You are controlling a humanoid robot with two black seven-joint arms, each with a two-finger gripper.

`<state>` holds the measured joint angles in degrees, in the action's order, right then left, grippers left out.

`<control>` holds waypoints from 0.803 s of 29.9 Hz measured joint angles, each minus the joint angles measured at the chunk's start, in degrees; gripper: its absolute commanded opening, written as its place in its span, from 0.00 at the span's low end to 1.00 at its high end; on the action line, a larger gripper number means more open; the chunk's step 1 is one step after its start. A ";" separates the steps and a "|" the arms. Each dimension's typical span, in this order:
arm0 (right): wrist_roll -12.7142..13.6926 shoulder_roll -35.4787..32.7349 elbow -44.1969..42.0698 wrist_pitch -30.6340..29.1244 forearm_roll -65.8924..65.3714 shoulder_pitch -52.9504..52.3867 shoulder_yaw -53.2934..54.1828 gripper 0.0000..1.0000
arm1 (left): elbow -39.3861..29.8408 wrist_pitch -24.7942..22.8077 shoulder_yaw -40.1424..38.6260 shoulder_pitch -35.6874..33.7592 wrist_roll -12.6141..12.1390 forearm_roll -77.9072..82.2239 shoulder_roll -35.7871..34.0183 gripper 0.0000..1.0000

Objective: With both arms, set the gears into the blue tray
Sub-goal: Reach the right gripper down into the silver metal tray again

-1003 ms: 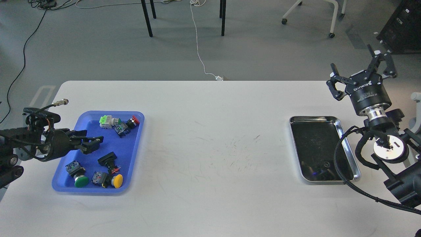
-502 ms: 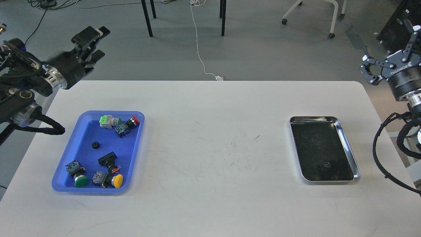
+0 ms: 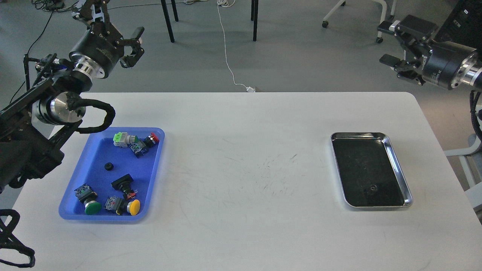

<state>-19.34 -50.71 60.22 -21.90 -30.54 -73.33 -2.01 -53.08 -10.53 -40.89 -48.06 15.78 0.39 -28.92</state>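
The blue tray (image 3: 94,177) lies on the table's left side. One small black gear (image 3: 109,166) rests loose on its floor, among several push-button switches. A second tiny gear (image 3: 373,188) lies in the steel tray (image 3: 400,162) on the right. My left gripper (image 3: 113,26) is raised high beyond the table's far left corner, open and empty, well away from the blue tray. My right gripper (image 3: 389,43) hangs beyond the far right corner, pointing left, open and empty, far above the steel tray.
Push-buttons with green (image 3: 92,207), yellow (image 3: 133,206) and red (image 3: 153,137) caps crowd the blue tray's near and far ends. Bare white table (image 3: 244,169) spans between the two trays. Chair legs and a white cable are on the floor behind.
My left gripper lifted out of the blue tray, leaving a gear on its floor, and rose to the far left. My right arm pulled up and back from beside the steel tray.
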 measured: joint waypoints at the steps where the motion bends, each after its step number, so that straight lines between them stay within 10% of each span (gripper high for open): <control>1: -0.11 0.44 0.05 -0.01 -2.54 -2.58 -3.45 0.98 | 0.00 -0.01 -0.25 0.10 0.00 -0.63 0.00 0.98; 13: -6.90 6.31 2.33 0.16 -43.40 -15.48 -30.53 0.87 | -0.57 -0.90 -3.25 1.42 0.16 -3.60 -0.61 0.98; 24: -8.26 12.61 1.99 10.07 -49.39 -13.48 -47.42 0.67 | -0.91 -2.09 -3.19 3.44 0.42 -3.48 -0.64 0.98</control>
<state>-27.59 -38.10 62.21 -11.83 -79.93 -86.80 -49.43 -53.99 -12.63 -44.08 -44.62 16.20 -3.09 -29.56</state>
